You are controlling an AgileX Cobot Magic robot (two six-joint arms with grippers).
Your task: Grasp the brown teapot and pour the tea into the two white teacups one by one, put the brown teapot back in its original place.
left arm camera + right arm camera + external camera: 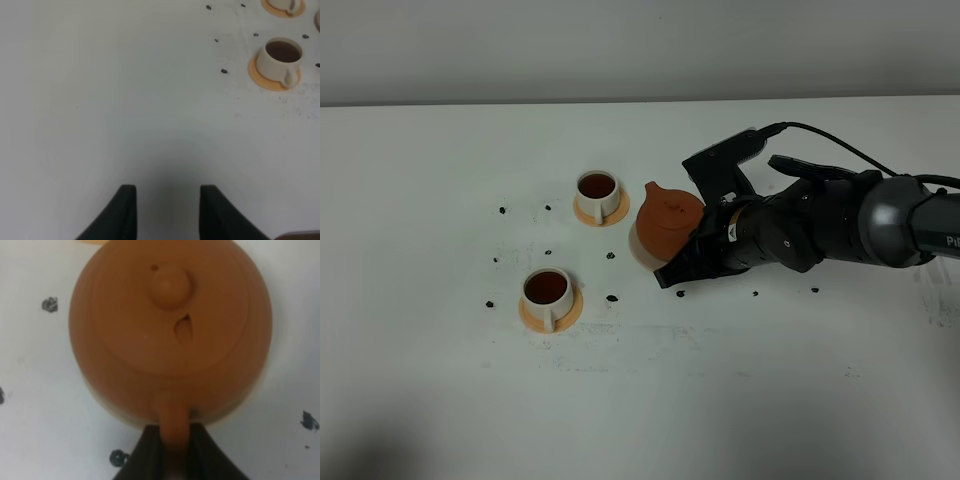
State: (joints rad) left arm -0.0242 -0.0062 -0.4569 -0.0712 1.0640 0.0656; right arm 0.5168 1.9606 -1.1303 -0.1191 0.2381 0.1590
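Two white teacups (597, 193), one brown teapot (665, 222)

I see a white tabletop (440, 380) filling nearly the whole overhead view. Surface is matte, slightly scuffed, with faint grey smudges toward the middle. Small black marks (502, 210) are scattered on it, loosely ringing the work area; a few more (49, 304) show up close in the right wrist view. Behind the far table edge I see a plain grey-white wall (620, 45), no windows. Light is soft and even. A dim shadow sits in the near left corner (360, 455).
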